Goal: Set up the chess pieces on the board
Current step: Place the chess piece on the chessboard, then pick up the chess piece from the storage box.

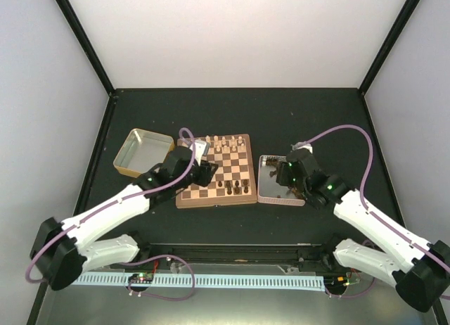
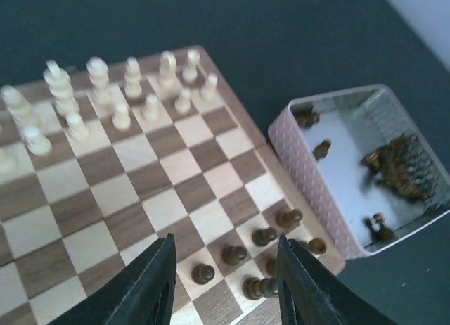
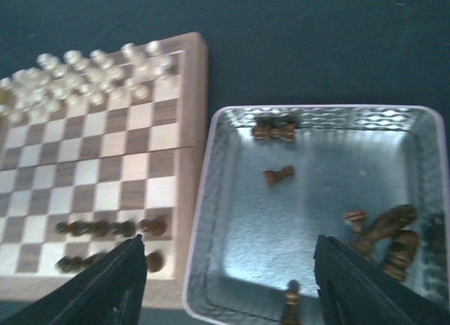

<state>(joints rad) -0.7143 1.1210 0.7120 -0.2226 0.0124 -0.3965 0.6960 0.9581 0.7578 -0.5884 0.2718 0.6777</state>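
Black left tool (image 2: 225,246) part-open above dark pieces (image 2: 234,254), right tool (image 3: 228,244) wide, both empty

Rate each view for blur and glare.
Top external: evenly lit and sharp, but the dark pieces are tiny. Left wrist: cream pieces soft, the dark ones in the tin smeared. Right wrist: cream pieces washed out and blurred, tin floor gleaming.

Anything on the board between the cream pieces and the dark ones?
No: only bare squares of the board separate cream pieces from dark pieces, in the left wrist view.
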